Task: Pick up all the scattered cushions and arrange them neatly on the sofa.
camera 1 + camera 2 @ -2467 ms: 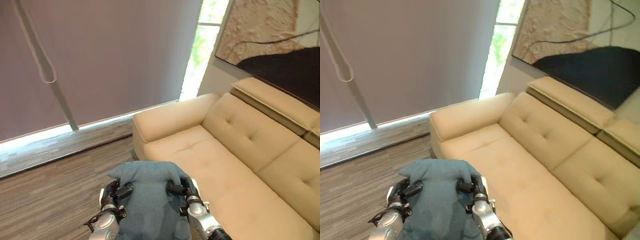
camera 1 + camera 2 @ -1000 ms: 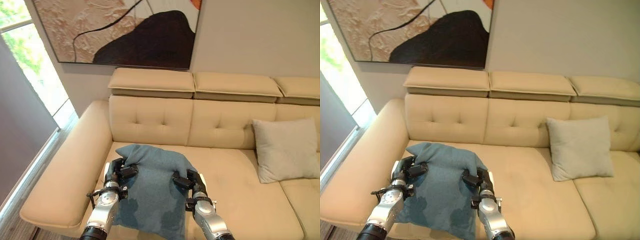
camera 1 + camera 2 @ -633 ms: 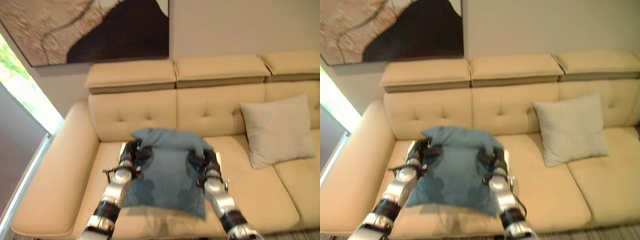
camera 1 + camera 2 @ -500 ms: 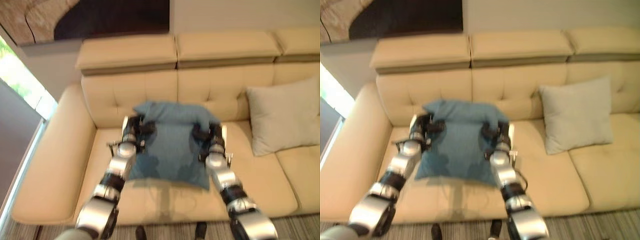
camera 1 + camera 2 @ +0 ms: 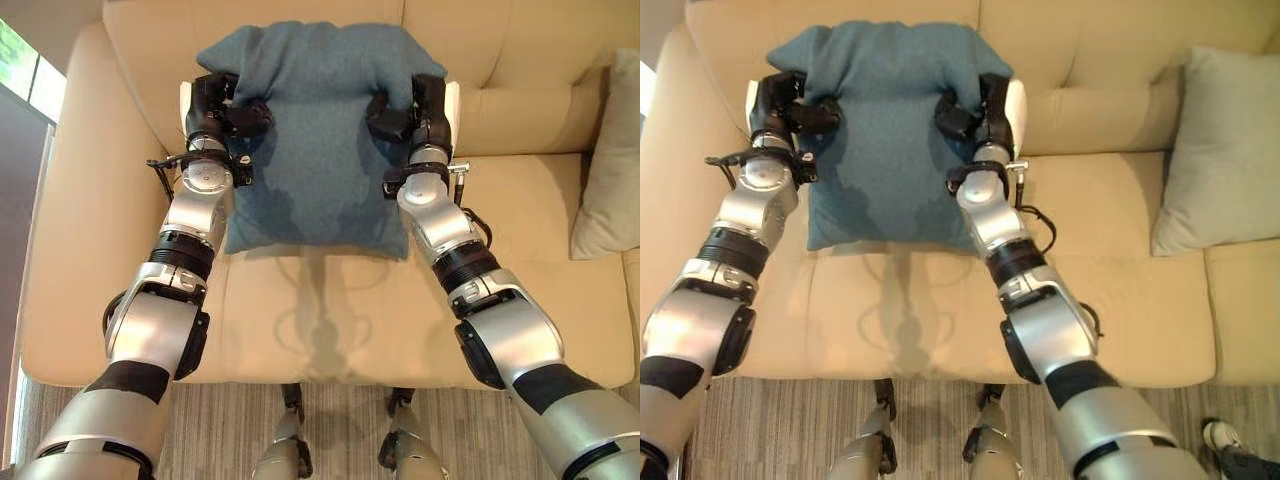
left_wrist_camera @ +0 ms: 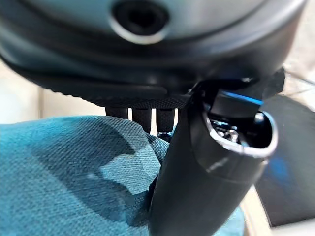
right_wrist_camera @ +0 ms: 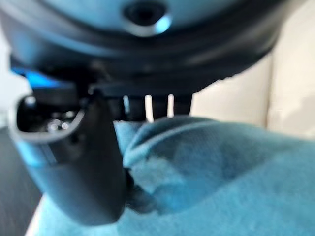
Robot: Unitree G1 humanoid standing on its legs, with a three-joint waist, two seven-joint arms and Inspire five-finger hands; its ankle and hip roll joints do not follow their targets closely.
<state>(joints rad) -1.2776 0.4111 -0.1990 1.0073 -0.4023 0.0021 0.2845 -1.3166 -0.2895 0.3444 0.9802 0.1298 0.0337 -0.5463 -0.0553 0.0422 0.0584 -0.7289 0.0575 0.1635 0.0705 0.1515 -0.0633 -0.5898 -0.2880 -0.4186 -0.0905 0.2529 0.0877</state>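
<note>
A teal-blue cushion (image 5: 318, 140) stands against the backrest at the left end of the beige sofa (image 5: 90, 250), its lower edge on the seat. My left hand (image 5: 213, 103) is shut on the cushion's upper left side and my right hand (image 5: 418, 104) on its upper right side. Both wrist views show a thumb pressed into the blue cushion (image 6: 64, 167) cloth, with the fingers behind the blue cushion (image 7: 211, 167) fold. A pale grey-green cushion (image 5: 1228, 150) leans on the backrest further right.
The sofa's left armrest (image 5: 70, 130) runs beside my left arm. Bare seat (image 5: 1110, 250) lies between the two cushions. Grey wood floor (image 5: 790, 430) shows in front of the sofa. A person's shoe (image 5: 1225, 437) appears at the lower right corner.
The camera has tilted down and come closer to the sofa. Both arms have stretched forward and carried the blue cushion up to the backrest, still gripped on both sides.
</note>
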